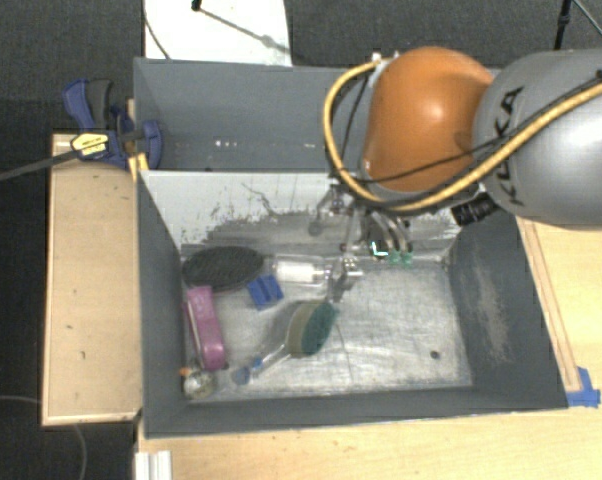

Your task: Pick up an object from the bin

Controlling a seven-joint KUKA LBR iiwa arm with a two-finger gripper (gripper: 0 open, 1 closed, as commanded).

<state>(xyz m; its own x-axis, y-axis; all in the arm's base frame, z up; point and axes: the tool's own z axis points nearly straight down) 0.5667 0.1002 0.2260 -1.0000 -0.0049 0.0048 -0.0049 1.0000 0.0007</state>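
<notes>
My gripper [366,260] hangs under the orange wrist cover at the back middle of the bin. It is open, and I see nothing between its fingers. Its left fingertip [338,280] stands at the right end of a clear, whitish cylinder [297,269] lying on the floor. Just in front of that fingertip lies a dark green dish brush [310,329] with a clear handle running towards the front left. A small green thing [398,259] sits by the right finger. A small blue piece [265,290] lies left of the brush.
A black oval brush [223,265] lies at the back left, a pink-purple bar [206,326] runs along the left wall, and a small gold-coloured thing [193,381] is in the front left corner. The arm crosses the bin's back right.
</notes>
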